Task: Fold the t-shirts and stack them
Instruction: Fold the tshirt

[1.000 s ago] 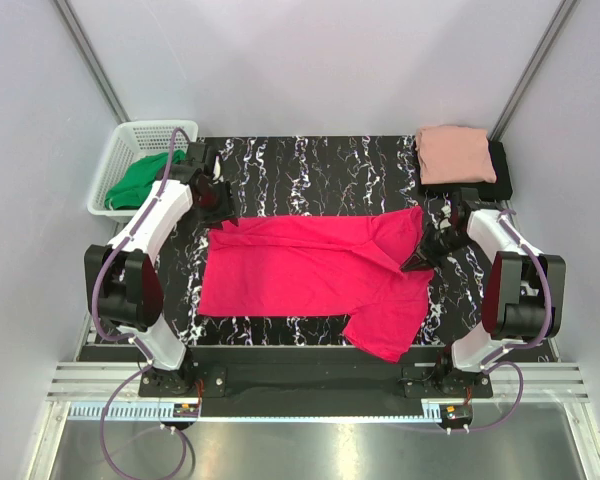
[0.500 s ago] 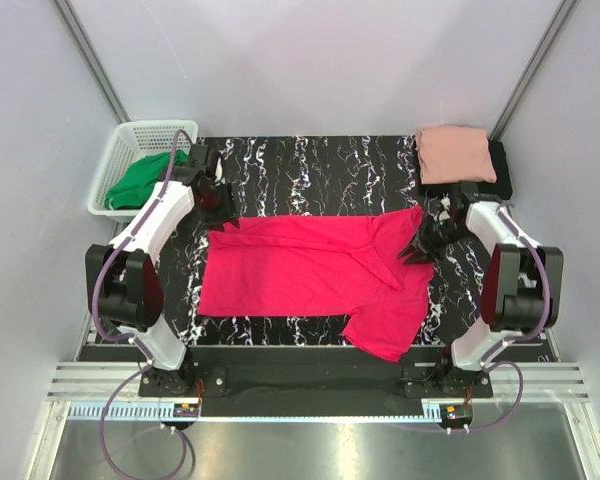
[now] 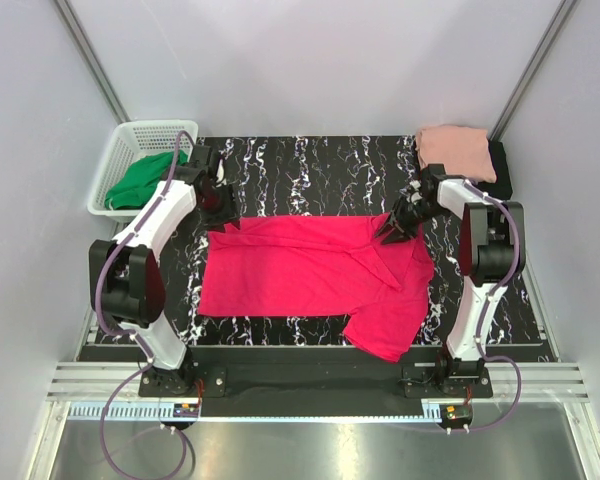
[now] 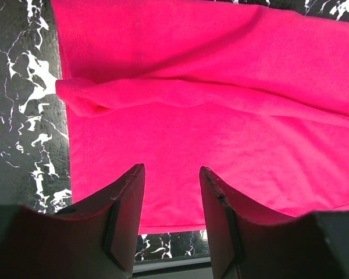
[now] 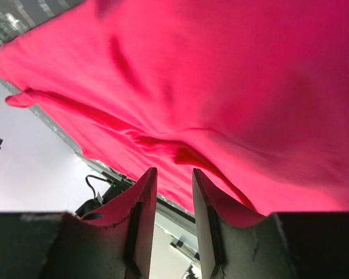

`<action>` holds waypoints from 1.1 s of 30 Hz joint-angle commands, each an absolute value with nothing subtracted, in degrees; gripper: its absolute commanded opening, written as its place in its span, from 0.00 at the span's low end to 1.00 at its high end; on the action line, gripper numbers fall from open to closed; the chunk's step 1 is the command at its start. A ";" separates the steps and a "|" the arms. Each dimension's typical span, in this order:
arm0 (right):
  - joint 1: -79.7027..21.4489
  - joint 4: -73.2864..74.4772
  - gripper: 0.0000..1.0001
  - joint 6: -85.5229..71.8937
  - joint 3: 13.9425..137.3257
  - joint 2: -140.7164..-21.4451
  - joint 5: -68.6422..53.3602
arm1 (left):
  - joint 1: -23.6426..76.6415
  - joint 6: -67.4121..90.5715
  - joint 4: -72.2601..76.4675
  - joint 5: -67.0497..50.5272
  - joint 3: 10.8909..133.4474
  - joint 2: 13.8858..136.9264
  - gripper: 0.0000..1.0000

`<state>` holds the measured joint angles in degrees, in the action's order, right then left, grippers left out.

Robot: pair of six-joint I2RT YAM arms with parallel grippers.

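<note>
The crimson shirt [image 3: 300, 265] lies flat on the table [image 3: 310, 170], under both grippers. The left gripper [image 4: 171, 168] is partly open. The right gripper [image 5: 174, 170] is narrowly parted over the shirt's corner.

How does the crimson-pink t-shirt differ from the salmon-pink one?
The crimson-pink t-shirt lies spread out mid-table; the salmon-pink t-shirt is folded compactly at the far right corner. The crimson-pink one rests directly on the marbled table, the salmon-pink one on a folded black cloth. The crimson-pink one also covers far more area. Both are plain, single-colour cloth.
</note>
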<state>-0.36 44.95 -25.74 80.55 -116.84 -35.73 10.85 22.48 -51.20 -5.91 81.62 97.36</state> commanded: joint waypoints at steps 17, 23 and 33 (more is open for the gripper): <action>-4.40 42.98 0.40 -26.01 81.65 -117.95 -38.50 | 10.99 21.53 -50.18 -6.50 82.79 96.51 0.46; -4.39 43.33 0.41 -25.58 81.56 -118.12 -37.35 | 10.99 21.53 -49.92 -6.15 81.65 96.06 0.46; -4.40 44.47 0.41 -24.35 81.56 -119.00 -34.98 | 10.99 21.18 -49.92 -6.15 81.56 96.24 0.45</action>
